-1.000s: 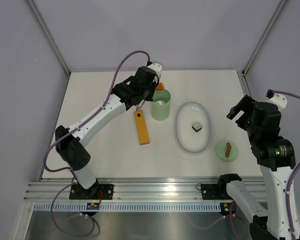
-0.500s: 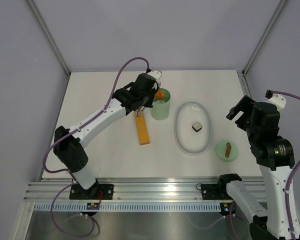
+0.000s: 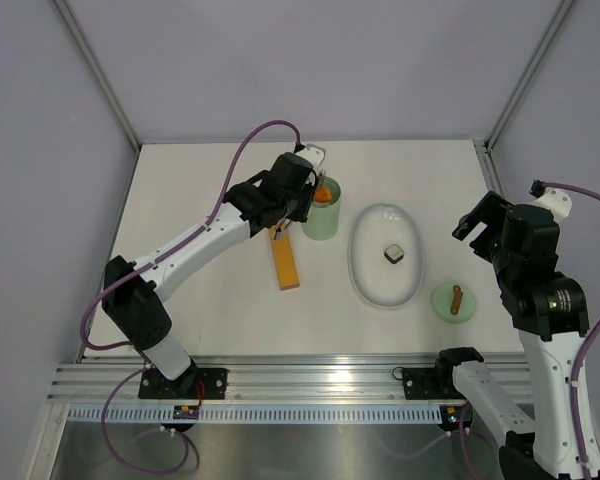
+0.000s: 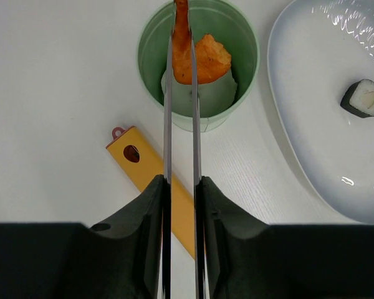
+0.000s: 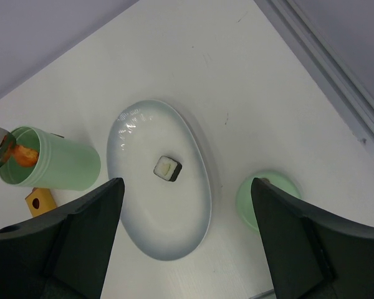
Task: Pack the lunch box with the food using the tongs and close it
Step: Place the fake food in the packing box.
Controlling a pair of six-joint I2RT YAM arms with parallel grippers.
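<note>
The mint-green lunch box (image 3: pixel 320 220) (image 4: pixel 151 71) (image 5: pixel 65 168) stands open and upright, left of the white plate (image 3: pixel 365 275). My left gripper (image 3: pixel 298 200) (image 4: pixel 181 180) is shut on the grey tongs (image 4: pixel 166 124), whose two thin arms reach over the box's mouth. An orange food piece (image 3: pixel 323 194) (image 4: pixel 207 59) (image 5: pixel 25 154) sits at the tongs' tips inside that mouth. I cannot tell whether the tips still pinch it. A dark-and-white cube (image 3: pixel 394 254) (image 4: pixel 364 98) (image 5: pixel 167 168) lies on the plate. The green lid (image 3: pixel 454 300) (image 5: pixel 268 199) rests right of the plate. My right gripper (image 3: pixel 480 220) (image 5: pixel 186 184) hangs open high above plate and lid.
A long orange rectangular block (image 3: pixel 284 258) (image 4: pixel 149 174) lies on the table just left of the lunch box, under my left gripper. The plate's rim (image 4: pixel 280 124) comes close to the box's right side. Metal frame posts stand at the table's back corners.
My left gripper carried the tongs and the orange piece from the box's far rim to over its mouth. The tongs' arms stand slightly wider apart. The right arm stayed still.
</note>
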